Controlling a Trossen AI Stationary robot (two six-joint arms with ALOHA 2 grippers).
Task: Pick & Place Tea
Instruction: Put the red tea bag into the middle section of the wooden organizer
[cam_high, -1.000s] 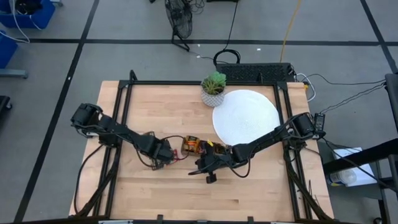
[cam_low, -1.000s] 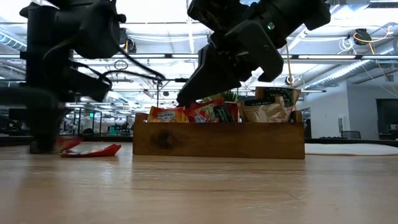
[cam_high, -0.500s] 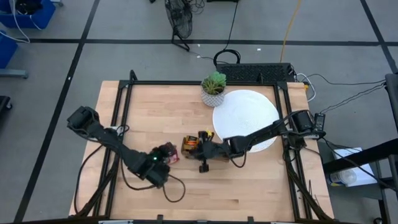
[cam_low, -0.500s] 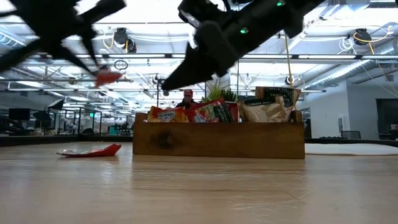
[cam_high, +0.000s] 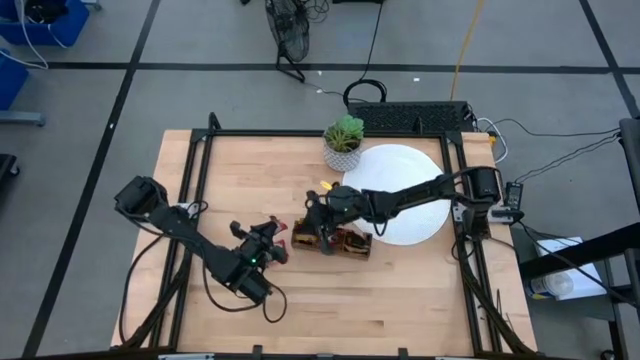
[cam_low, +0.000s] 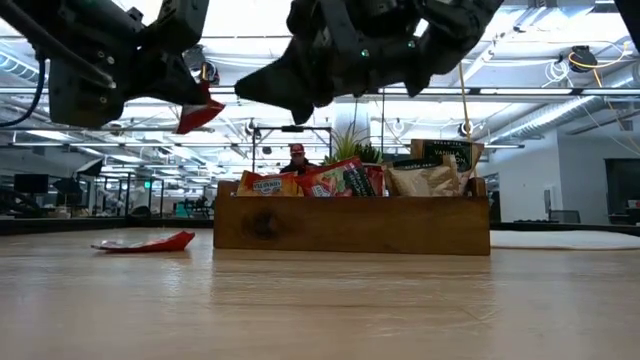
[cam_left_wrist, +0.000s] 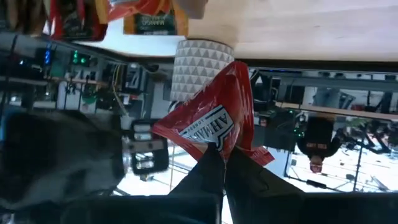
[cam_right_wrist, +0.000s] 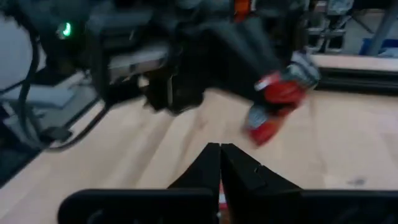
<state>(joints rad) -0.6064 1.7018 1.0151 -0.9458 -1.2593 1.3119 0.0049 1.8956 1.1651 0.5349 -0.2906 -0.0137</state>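
The red sachet (cam_left_wrist: 214, 124) is pinched between my left fingers (cam_left_wrist: 217, 163), lifted off the bench (cam_high: 400, 300) and hanging just beside the tray (cam_high: 345, 243) on its left. The left gripper (cam_high: 268, 243) is clamped on 1 edge of it, so the packet sticks out loosely. Another red sachet (cam_low: 145, 242) lies flat on the bench, near the tray's left end in the low view. The tray already holds several sachets, red, orange-yellow and pale.

I judge this the carry step: sachet picked, not yet placed. Next I need to hand it over to my right gripper, which must open to take it.

My right gripper (cam_high: 322, 215) sits above the tray's left end, its fingers (cam_right_wrist: 219, 163) pressed together and holding nothing. The white disc (cam_high: 400, 165) looks bare; the plant (cam_high: 345, 135) stands beside it.
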